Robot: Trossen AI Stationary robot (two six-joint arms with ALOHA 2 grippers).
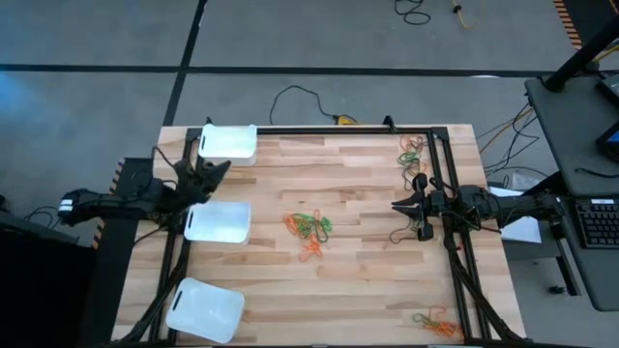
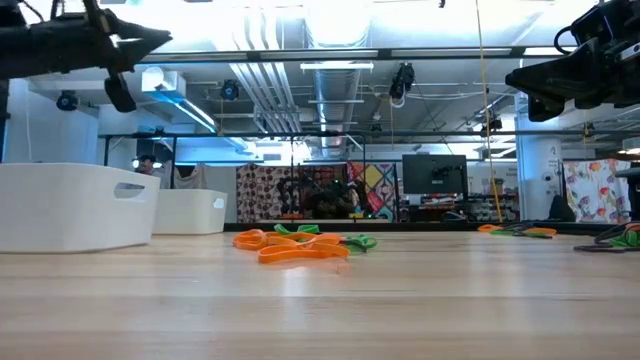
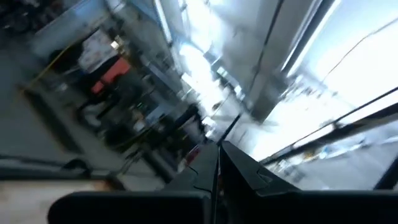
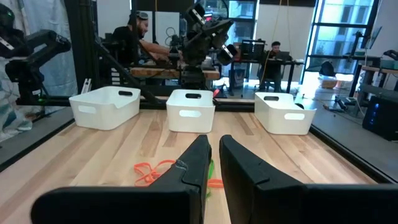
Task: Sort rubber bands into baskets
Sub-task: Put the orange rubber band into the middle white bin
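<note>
Nothing is sorted yet, as far as I can judge: the three shallow white rectangular plastic baskets (image 1: 217, 221) look empty from above, and every thin rubber band I can see lies loose on the pale wooden plank surface (image 1: 358, 280). My right tool (image 1: 397, 205) hangs above the surface near its right side with its two dark fingers almost closed, a narrow slit between them and nothing in it. Straight ahead of it, toward the middle of the surface, lies the main tangle of orange and green elastic loops (image 1: 309, 227). Two smaller clumps sit off to either side of this tool, one by the far corner (image 1: 412, 149) and one by the near corner (image 1: 433, 321), both close against the black metal frame rail (image 1: 440, 164). My left tool (image 1: 223, 168) is raised over the opposite side, fully shut and empty, between the far basket (image 1: 229, 143) and the middle one. I judge the whole job remains. The stretch between my right tool and the central tangle is bare and open, while the corner clumps leave little room beside the rail and edges.
</note>
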